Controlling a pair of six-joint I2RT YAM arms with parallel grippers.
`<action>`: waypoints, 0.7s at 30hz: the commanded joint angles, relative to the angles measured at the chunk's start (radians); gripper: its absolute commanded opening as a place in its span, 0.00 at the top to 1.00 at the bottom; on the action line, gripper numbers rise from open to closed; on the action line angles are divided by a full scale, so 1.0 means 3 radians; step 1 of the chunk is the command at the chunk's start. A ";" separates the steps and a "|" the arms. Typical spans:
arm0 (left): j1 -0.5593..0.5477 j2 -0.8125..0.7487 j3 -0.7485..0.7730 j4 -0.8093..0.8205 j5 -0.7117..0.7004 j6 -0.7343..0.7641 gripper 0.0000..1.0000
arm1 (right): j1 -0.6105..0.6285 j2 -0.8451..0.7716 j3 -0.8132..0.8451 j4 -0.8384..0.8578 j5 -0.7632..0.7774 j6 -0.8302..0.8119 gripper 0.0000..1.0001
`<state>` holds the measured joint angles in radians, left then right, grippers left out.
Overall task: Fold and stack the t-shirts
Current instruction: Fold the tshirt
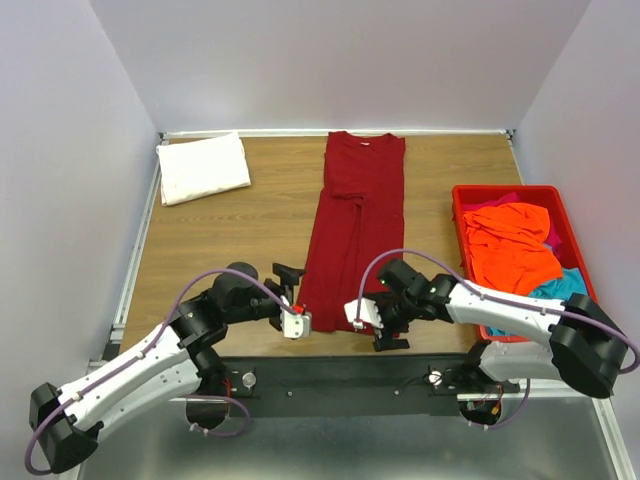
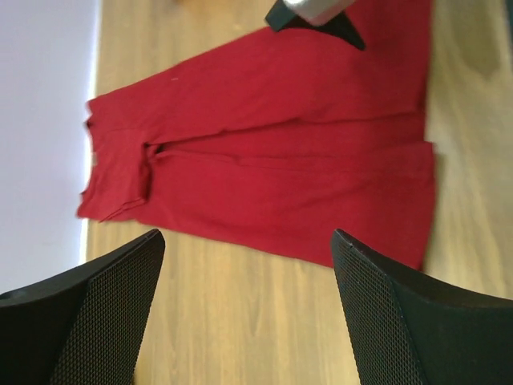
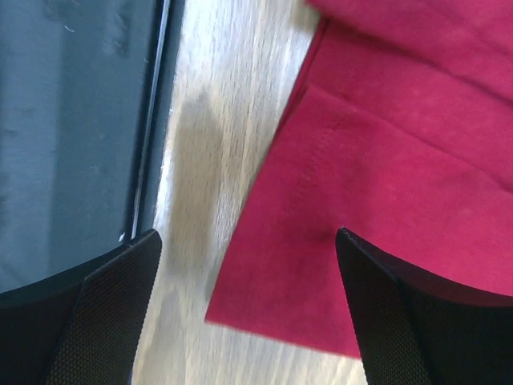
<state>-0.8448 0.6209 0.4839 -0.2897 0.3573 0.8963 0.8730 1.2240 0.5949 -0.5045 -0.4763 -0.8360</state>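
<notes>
A dark red t-shirt (image 1: 355, 220) lies lengthwise down the middle of the wooden table (image 1: 260, 230), its sides folded in to a narrow strip. Its hem is at the near edge. My left gripper (image 1: 291, 290) hovers open just left of the hem end. In the left wrist view the gripper (image 2: 247, 241) is over bare wood, with the dark red t-shirt (image 2: 272, 160) beyond it. My right gripper (image 1: 380, 322) stands open over the hem's right corner. The right wrist view shows this gripper (image 3: 248, 237) with that corner of the shirt (image 3: 385, 160) between its fingers, not pinched. A folded white t-shirt (image 1: 203, 167) lies at the back left.
A red plastic bin (image 1: 462, 200) at the right holds crumpled orange (image 1: 510, 250), teal (image 1: 560, 288) and magenta (image 1: 552, 235) t-shirts. The table's near edge and a dark metal rail (image 3: 72, 136) run close by the right gripper, on its near side. Walls enclose the back and sides.
</notes>
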 commanded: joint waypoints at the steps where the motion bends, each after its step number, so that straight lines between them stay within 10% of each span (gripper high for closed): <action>1: -0.0170 0.0083 -0.0120 -0.0200 -0.0040 0.0193 0.09 | 0.0173 0.0092 -0.0157 0.0551 0.0585 0.0178 0.07; 21: -0.0819 0.1110 -0.0304 0.0403 -0.0240 0.0275 0.08 | 0.0194 0.0036 -0.0204 0.0501 0.0964 0.0245 0.61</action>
<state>-1.0561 0.8894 0.4023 -0.2375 0.3069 0.9806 0.9241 1.2594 0.5522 -0.3222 -0.1982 -0.7597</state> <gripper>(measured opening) 0.922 0.420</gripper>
